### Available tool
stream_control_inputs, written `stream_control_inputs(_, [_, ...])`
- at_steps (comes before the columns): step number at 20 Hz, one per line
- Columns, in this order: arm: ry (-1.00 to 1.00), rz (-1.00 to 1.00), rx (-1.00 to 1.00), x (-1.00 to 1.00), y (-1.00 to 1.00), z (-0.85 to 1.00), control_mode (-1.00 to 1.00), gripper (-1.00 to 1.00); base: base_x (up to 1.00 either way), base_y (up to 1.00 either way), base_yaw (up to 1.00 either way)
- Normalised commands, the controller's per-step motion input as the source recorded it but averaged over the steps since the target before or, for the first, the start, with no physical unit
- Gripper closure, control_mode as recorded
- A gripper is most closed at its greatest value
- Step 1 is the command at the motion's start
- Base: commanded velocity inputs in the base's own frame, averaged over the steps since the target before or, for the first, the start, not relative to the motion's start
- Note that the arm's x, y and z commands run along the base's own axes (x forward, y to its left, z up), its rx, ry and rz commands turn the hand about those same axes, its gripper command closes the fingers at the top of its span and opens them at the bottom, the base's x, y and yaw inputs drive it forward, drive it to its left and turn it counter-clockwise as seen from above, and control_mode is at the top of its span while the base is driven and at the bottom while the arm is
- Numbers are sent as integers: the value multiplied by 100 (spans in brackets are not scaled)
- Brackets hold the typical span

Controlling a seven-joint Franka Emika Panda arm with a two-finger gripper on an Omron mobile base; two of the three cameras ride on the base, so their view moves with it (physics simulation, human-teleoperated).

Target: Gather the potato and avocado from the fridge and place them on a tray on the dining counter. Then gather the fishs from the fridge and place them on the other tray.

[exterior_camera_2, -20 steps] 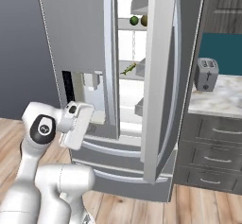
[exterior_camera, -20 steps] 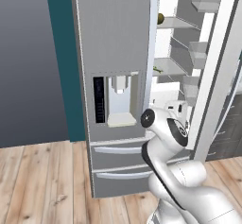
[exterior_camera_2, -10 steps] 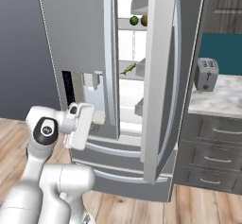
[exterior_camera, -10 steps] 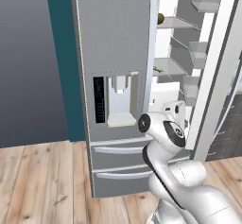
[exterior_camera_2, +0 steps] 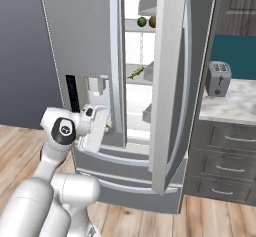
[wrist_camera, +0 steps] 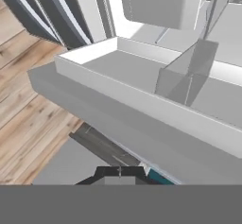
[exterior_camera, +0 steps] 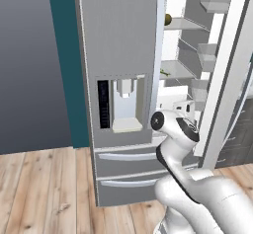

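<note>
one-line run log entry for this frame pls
stage: reach into fridge | right door: open | avocado: upper shelf, untouched | fish: middle shelf | gripper: low at door gap, jaw state unclear | held: nothing seen

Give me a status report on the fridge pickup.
Hand low at the open fridge, fingers not readable. Avocado on the upper shelf, a fish on the shelf below, both untouched. Right door ajar beside the opening.
</note>
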Motion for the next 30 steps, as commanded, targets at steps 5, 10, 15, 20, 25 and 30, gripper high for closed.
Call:
stream_control_inputs(5, [3, -1, 0, 38, -1, -13, -100, 100, 0, 0, 0])
stream_control_inputs(10, [2, -7, -5, 26, -4, -35, -100, 100, 0, 0, 0])
stream_control_inputs(15, [1, -8, -5, 28, -15, -35, -100, 100, 0, 0, 0])
stream_control_inputs(20, [0, -6, -4, 30, -21, -17, -100, 100, 0, 0, 0])
stream_control_inputs(25, [0, -5, -1, 29, -26, -10, -100, 100, 0, 0, 0])
stream_control_inputs(30, [0, -3, 0, 27, -21, -18, -100, 100, 0, 0, 0])
